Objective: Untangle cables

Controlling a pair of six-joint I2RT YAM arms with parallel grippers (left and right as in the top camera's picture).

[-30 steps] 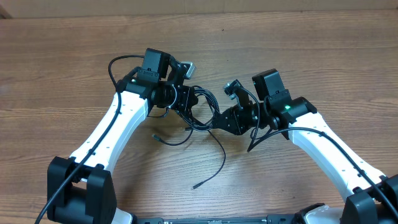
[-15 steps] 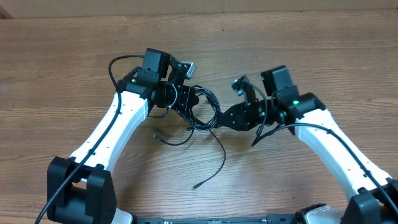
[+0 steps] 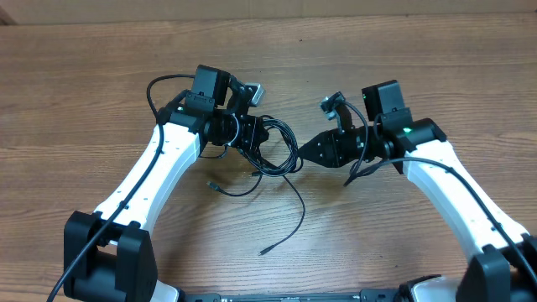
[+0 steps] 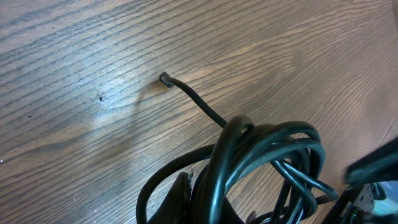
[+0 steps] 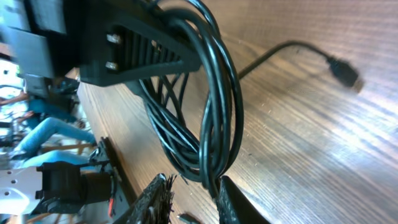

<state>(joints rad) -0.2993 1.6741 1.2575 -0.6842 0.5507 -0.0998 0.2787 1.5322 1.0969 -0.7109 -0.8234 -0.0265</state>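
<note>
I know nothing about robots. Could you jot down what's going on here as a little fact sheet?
surface: brown wooden table
item: bundle of thin black cables, loops tangled together
left end effector: bundle looped at it; grip unclear
right end effector: partly open at the bundle's loops
loose strand: trails from the bundle toward the robot's base, plug end on the table

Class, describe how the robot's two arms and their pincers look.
The left arm and right arm have white shells with black joints, a green light near each wrist and thick black wires alongside. The right pincer is black, with ridged fingers.
</note>
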